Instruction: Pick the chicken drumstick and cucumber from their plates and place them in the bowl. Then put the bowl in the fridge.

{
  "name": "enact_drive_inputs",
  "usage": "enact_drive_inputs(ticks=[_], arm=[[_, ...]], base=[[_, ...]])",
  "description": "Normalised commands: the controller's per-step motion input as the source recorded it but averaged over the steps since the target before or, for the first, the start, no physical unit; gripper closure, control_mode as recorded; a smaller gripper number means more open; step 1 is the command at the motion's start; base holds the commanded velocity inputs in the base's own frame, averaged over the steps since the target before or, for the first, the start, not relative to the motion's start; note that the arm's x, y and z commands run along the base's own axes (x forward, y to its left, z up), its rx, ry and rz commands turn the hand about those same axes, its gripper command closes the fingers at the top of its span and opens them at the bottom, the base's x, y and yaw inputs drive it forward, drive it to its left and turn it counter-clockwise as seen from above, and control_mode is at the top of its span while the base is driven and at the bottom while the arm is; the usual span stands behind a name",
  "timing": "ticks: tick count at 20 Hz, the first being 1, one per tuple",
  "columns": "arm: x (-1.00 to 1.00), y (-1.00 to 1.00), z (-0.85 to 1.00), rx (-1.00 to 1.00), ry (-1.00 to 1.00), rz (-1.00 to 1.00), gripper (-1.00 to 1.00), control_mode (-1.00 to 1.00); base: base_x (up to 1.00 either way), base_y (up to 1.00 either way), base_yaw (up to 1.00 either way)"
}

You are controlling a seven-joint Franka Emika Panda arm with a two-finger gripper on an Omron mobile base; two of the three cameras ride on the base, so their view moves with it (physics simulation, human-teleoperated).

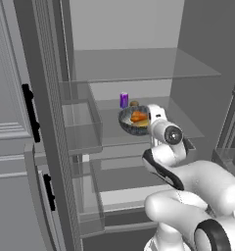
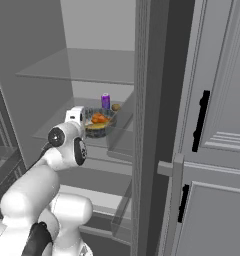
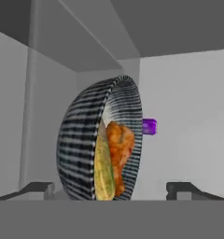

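The dark striped bowl [image 1: 128,125] [image 2: 93,133] [image 3: 79,144] rests on the middle glass shelf of the open fridge [image 1: 139,63]. Inside it lie the orange-brown chicken drumstick [image 1: 138,117] [image 2: 98,118] [image 3: 119,149] and the yellowish-green cucumber [image 2: 95,126] [image 3: 103,172]. My gripper [image 3: 109,187] is open. Its dark fingertips [image 3: 39,189] stand wide apart on either side of the bowl, clear of its wall. The hand view is rolled, so the bowl looks tipped on its side there. The plates are out of view.
A purple can [image 1: 124,100] [image 2: 105,101] [image 3: 149,126] and a small brown item [image 1: 134,103] [image 2: 115,107] stand behind the bowl on the same shelf. Transparent door bins [image 1: 80,122] flank the left. Another glass shelf [image 2: 77,65] lies above, and the fridge door edge [image 2: 147,125] is close on the right.
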Motion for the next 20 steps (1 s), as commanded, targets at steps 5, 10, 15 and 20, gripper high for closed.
enact_drive_inputs(ticks=[5,10,15,20], arm=[[-0.87,0.05,0.92,0.00,-0.28,0.00,-1.00,-1.00],[-0.97,0.00,1.00,-0.05,-0.02,0.00,-1.00,-1.00],[-0.94,0.00,1.00,-0.01,0.26,0.00,-1.00,-1.00],[-0.24,0.02,0.86,0.02,0.80,-0.07,-1.00,-1.00]], base=[[0.00,0.00,0.00],[0.00,0.00,0.00],[0.00,0.00,0.00],[0.00,0.00,0.00]])
